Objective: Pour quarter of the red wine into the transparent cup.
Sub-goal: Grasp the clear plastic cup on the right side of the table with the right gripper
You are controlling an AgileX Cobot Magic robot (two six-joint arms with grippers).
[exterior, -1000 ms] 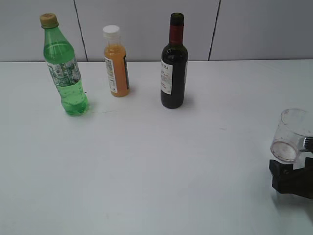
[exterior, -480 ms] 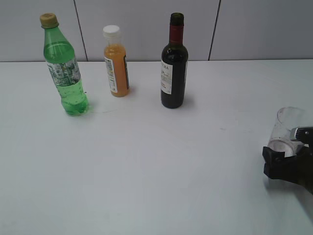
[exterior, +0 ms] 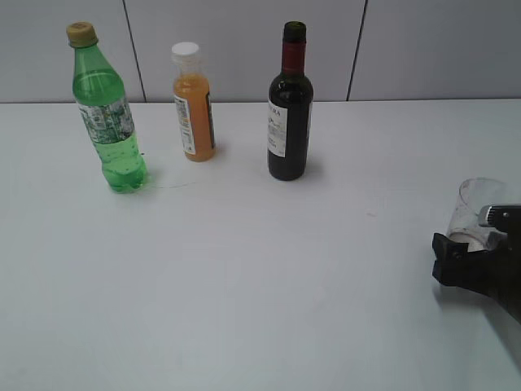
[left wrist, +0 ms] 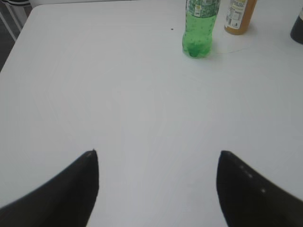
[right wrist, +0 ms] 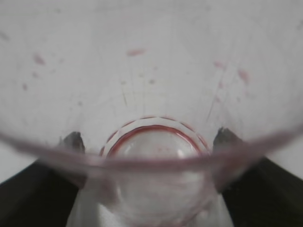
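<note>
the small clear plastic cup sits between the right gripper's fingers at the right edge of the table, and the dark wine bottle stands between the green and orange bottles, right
Not quite. The small clear plastic cup is between the right gripper's fingers, but the exterior view shows the orange juice bottle in the middle. The dark wine bottle stands rightmost, the green plastic bottle leftmost.

3 bottles on the table [exterior: 244,277]: 1 green plastic bottle [exterior: 104,110], 1 orange juice bottle [exterior: 194,104], 1 wine bottle [exterior: 290,106] w/ the red wine. Counted vs the wine bottle: juice just left of it, green further left. 1 transparent cup [exterior: 479,213], well right of the wine bottle & nearer the camera. 2 grippers: right gripper [exterior: 472,259] at the cup, left gripper [left wrist: 156,184] in wrist view only.
</note>
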